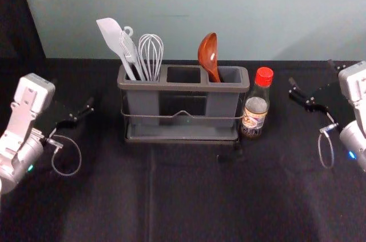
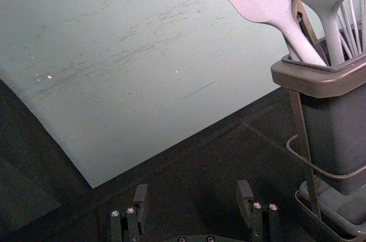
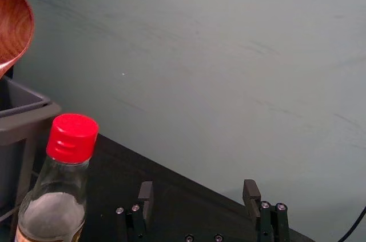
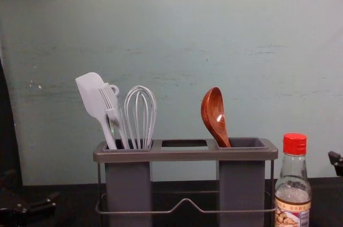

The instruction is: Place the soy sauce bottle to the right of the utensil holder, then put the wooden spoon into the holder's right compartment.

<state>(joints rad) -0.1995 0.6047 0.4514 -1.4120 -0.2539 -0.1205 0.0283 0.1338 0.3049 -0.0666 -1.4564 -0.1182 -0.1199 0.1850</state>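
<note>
The grey utensil holder [image 1: 183, 87] stands mid-table. Its right compartment holds the wooden spoon [image 1: 209, 53], bowl up and tilted left; the spoon [image 4: 215, 115] rests at that compartment's left side in the chest view. Just right of the holder the soy sauce bottle [image 1: 255, 104] is upright, its red cap [image 4: 295, 144] on. My right gripper [image 1: 312, 72] is to the right of the bottle, and in its wrist view the gripper [image 3: 198, 193] is open and empty. Left of the holder is my left gripper [image 1: 72, 93]; the left wrist view shows the gripper [image 2: 193, 196] open and empty.
A white spatula [image 1: 116, 42], a brush [image 4: 112, 110] and a whisk [image 1: 151, 53] stand in the holder's left compartment. Behind the dark-covered table [image 1: 189, 196] rises a pale green wall [image 1: 229, 7]. The holder's wire frame [image 4: 185, 203] runs across its front.
</note>
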